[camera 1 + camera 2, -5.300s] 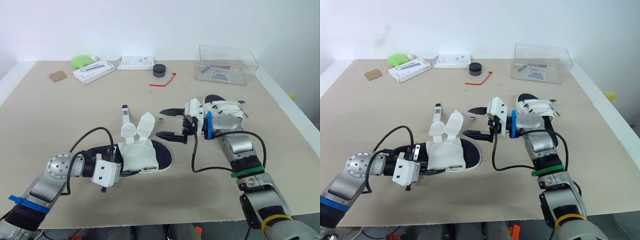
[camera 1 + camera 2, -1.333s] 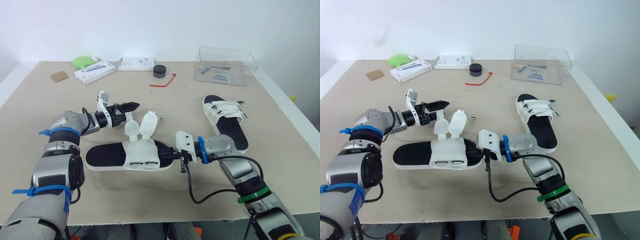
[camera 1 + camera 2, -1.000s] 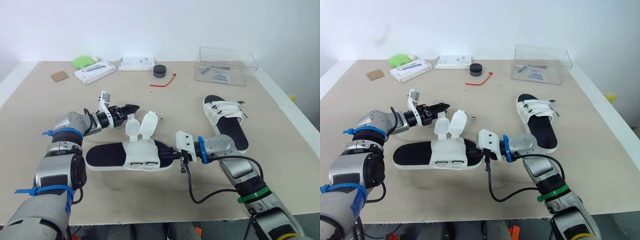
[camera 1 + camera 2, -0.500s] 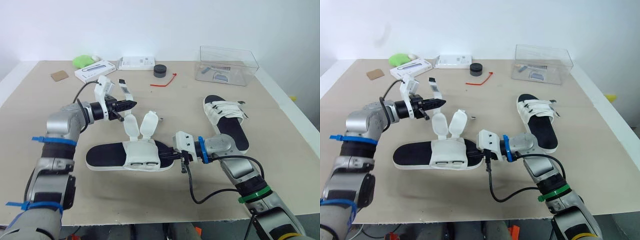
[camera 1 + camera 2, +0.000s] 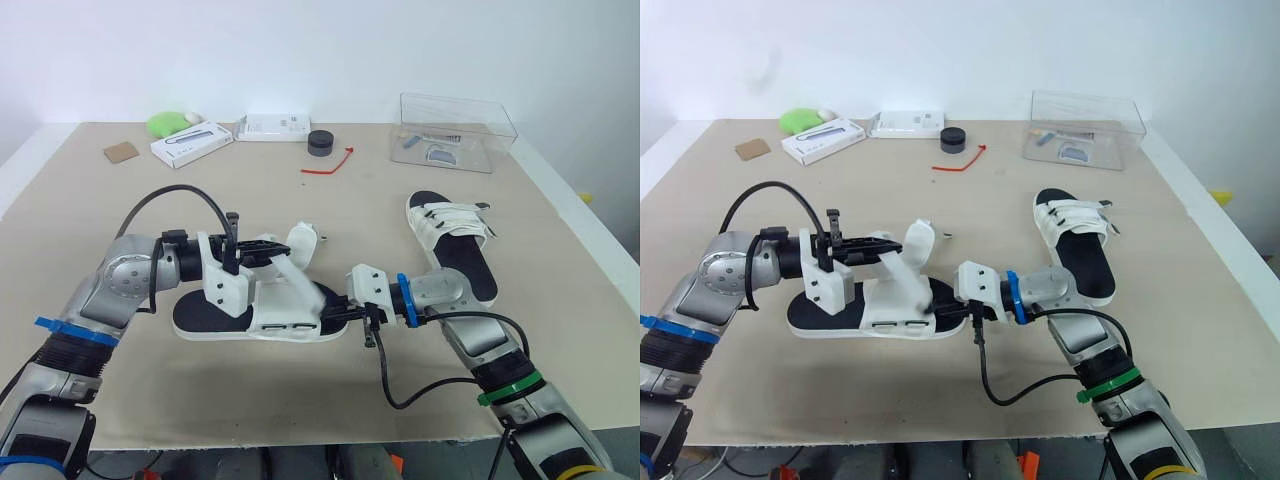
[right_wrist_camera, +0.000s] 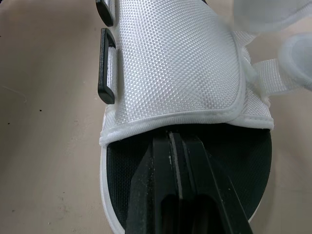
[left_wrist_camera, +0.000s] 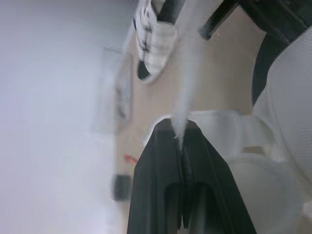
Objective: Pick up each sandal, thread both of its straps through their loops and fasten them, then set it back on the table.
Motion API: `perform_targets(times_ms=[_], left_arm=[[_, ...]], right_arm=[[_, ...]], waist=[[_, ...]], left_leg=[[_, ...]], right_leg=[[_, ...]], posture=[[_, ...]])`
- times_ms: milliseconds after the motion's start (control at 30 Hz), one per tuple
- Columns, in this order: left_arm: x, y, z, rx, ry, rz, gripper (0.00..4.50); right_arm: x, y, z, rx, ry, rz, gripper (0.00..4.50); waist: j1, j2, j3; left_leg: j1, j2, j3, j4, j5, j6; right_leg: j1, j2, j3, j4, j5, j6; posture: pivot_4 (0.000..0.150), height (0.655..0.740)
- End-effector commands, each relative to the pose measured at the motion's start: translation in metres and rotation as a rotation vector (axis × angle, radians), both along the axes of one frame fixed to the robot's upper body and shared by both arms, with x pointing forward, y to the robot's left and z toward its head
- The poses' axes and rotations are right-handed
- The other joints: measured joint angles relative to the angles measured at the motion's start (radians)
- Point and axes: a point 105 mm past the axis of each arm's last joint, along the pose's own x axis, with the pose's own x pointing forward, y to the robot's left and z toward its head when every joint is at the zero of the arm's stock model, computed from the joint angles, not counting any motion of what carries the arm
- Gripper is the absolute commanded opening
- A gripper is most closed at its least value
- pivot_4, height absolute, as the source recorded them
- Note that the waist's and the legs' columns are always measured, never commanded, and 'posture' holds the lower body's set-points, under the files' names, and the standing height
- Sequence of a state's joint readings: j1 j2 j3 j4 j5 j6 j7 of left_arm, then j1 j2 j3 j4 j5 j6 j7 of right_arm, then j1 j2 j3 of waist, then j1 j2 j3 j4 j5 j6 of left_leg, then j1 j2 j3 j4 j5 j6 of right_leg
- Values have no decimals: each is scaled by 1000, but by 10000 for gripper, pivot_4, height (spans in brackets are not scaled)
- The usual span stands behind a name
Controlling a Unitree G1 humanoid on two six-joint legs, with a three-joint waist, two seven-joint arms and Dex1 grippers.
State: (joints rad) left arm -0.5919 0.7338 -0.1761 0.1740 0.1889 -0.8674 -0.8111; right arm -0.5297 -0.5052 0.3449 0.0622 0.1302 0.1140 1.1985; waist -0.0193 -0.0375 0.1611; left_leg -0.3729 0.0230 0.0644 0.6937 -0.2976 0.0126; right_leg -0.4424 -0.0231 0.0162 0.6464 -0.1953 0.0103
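The near sandal (image 5: 225, 318), white upper on a black footbed, lies flat at the table's middle front. My left gripper (image 5: 272, 243) hovers just above its upper, shut on one white strap (image 7: 181, 127) that is drawn across the sandal. The other strap (image 5: 303, 241) stands loose beside it. My right gripper (image 5: 338, 311) is shut, its fingers (image 6: 176, 195) lying on the footbed at the sandal's right end, under the edge of the upper. Two black loops (image 6: 106, 68) sit on the upper's side. The second sandal (image 5: 452, 244) lies to the right with its straps closed.
A clear plastic box (image 5: 455, 130) stands at the back right. Along the back edge are a black round pot (image 5: 319, 141), a red tie (image 5: 330, 165), two white boxes (image 5: 188, 143), a green lump (image 5: 165, 123) and a brown card (image 5: 117, 151).
My left gripper closed on the strap and drew it toward the front, over the sandal's upper. The right gripper stayed on the sandal's end.
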Motion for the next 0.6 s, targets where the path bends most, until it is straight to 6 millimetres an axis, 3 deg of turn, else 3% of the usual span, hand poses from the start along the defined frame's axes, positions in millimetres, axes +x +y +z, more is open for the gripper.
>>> perform_targets(times_ms=[33, 167, 400, 600], left_arm=[[-2, 10, 19, -15, -91, -17, 404], [-2, 14, 13, 17, -19, -9, 404], [-24, 19, -7, 136, 91, -57, 404], [-29, 23, -13, 157, 212, -8, 27307]], right_arm=[[1, -1, 2, -16, -14, 16, 0], [3, 0, 1, -19, -15, 19, 0], [4, 1, 0, -23, -16, 33, 0], [6, 2, -1, -27, -18, 41, 0]], waist=[[-1, 0, 0], [-1, 0, 0], [-2, 0, 0], [-2, 0, 0]], left_leg=[[0, 0, 1, 0, 0, 1], [0, 0, 1, 0, -1, 1], [1, 2, 2, 0, -1, 2], [2, 2, 3, 1, -1, 2]], right_leg=[[0, 0, 0, 0, 0, 0], [0, 0, -1, 0, 0, 0], [0, 1, -1, 0, 0, 0], [0, 2, 0, 0, 0, 0]], posture=[[1500, 7400], [1500, 7400], [1500, 7400], [1500, 7400]])
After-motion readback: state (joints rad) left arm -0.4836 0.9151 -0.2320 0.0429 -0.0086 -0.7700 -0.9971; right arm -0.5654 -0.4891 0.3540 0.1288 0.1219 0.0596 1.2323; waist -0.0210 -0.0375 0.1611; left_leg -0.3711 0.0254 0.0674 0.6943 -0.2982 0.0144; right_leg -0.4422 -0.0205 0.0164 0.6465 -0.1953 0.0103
